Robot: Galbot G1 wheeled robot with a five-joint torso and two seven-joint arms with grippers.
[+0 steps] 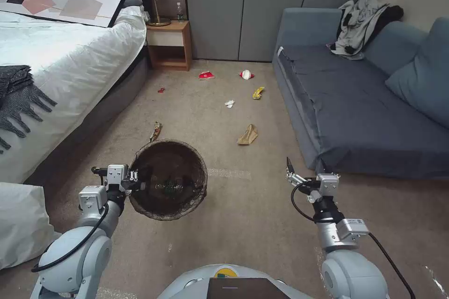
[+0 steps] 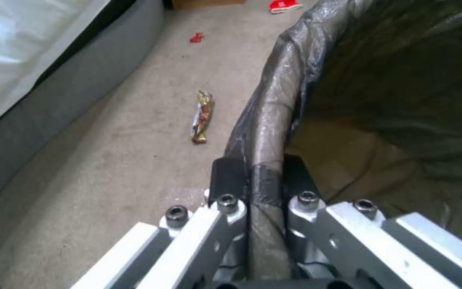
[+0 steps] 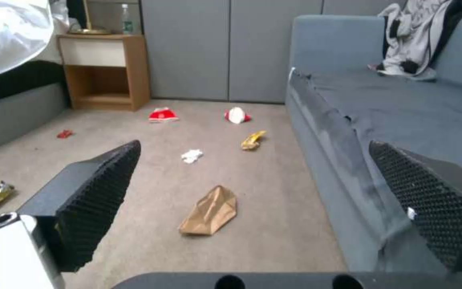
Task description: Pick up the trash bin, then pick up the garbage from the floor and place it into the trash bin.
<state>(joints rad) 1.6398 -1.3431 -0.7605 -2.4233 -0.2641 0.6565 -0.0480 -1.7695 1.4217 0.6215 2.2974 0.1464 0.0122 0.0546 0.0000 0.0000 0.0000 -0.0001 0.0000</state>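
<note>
Clamping the bag-lined rim of the small round dark-lined trash bin (image 1: pixel 168 180) above the carpet, left gripper (image 1: pixel 135 181) holds tight; right gripper (image 1: pixel 306 174) hangs wide open beside the sofa (image 1: pixel 355 112); crumpled brown paper bag (image 1: pixel 248 135) lies ahead on the floor.

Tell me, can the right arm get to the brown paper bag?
Probably yes: the right gripper is open and holds nothing, and only bare carpet lies between it and the brown paper bag. It may need to lean or roll closer.
</note>
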